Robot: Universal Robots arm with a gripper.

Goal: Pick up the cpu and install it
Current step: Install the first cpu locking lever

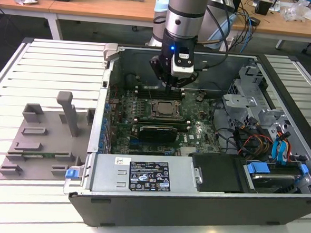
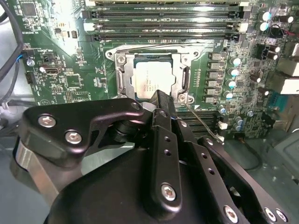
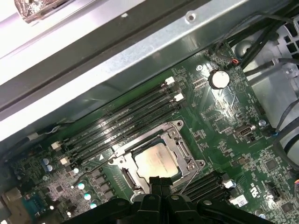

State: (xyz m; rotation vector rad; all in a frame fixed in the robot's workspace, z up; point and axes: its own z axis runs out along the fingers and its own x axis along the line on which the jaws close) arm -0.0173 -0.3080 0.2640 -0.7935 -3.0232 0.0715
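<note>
cpu (image 2: 150,78) in socket (image 2: 122,79), just beyond jaws

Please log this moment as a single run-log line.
cpu: lying in the socket | end effector: fingers together, empty, just above the chip's edge | case: open

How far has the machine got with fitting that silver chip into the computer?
Mostly done, it seems: the cpu already lies flat inside the socket frame on the motherboard, seen in both wrist views. The end effector hangs just above the chip's edge and carries nothing visible. The thin wire lever beside the socket looks unlatched, so locking the chip down appears to remain.
</note>
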